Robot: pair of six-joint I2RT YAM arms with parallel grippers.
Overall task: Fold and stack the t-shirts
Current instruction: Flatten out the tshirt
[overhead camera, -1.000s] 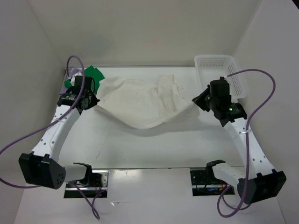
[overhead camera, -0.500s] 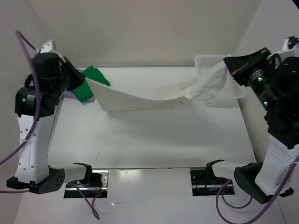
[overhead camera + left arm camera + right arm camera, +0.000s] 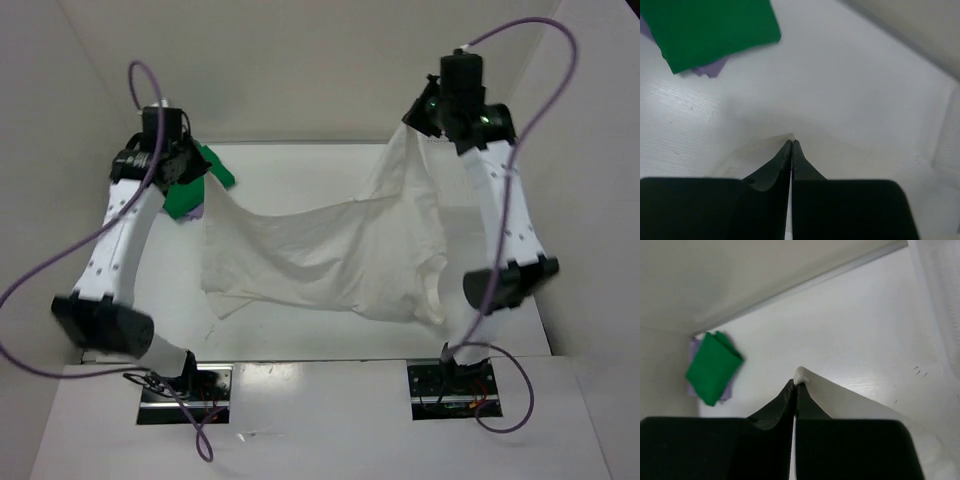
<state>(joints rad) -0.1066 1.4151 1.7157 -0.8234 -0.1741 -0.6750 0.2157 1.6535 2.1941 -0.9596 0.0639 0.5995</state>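
Overhead view: I see the white t-shirt (image 3: 330,260) spread across the middle of the frame, lifted by two corners. Its upper-left corner runs up to the left gripper (image 3: 185,178) at the left side. Its upper-right corner climbs much higher to the right gripper (image 3: 418,118) near the top right. Between them the cloth sags, and its lower edge appears to rest, rumpled, on the white table (image 3: 300,165) toward the bottom of the frame. The folded green t-shirt (image 3: 188,198) lies just beside the left gripper.

Left wrist view: the black fingers are pressed together at lower centre, with a sliver of pale cloth at their tips. At upper left the green t-shirt lies on top of the lavender t-shirt (image 3: 707,70), which peeks out below it.

Right wrist view: the fingers are pinched tight on a white cloth corner at centre, and the fabric falls away to the lower right. The green and lavender shirts sit together at the left edge.
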